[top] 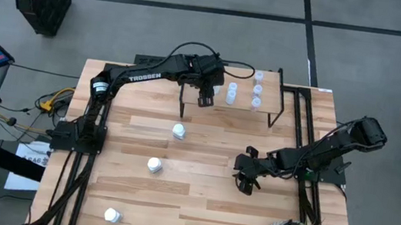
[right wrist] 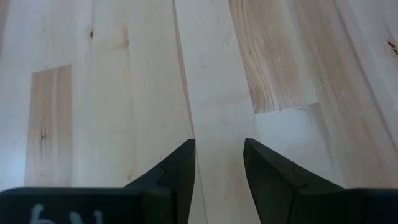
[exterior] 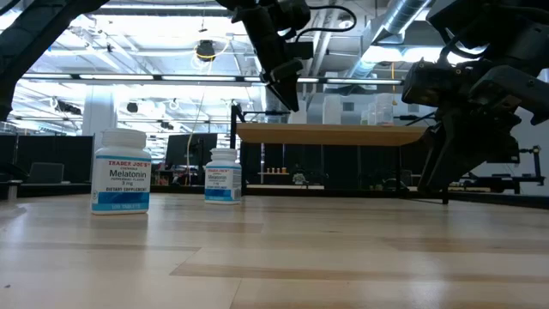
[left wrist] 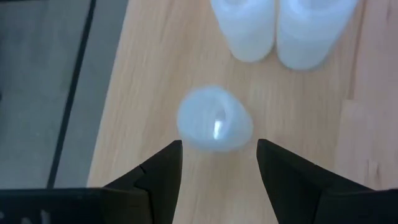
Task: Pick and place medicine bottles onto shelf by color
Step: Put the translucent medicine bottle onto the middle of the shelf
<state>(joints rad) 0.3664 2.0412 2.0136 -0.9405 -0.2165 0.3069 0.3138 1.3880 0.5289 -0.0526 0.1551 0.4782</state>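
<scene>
From above, I see the left gripper (top: 206, 98) over the shelf (top: 263, 109), beside pale bottles (top: 257, 89); "TROSSEN" is written on its arm. Low view: two white bottles (exterior: 121, 171) on the table (exterior: 274, 257), one label reads "Melatonin". Left wrist view: fingers (left wrist: 163, 168) apart, one pale bottle (left wrist: 214, 126) between them, untouched. Right gripper (right wrist: 219, 163) is slightly open, empty.

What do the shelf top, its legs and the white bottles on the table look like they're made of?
The shelf top looks like light unfinished or matte wood, with grain showing in the left wrist view. Its legs look like thin black metal rod, probably painted. The white bottles look like opaque, slightly glossy plastic with printed paper labels, one reading Melatonin.
</scene>
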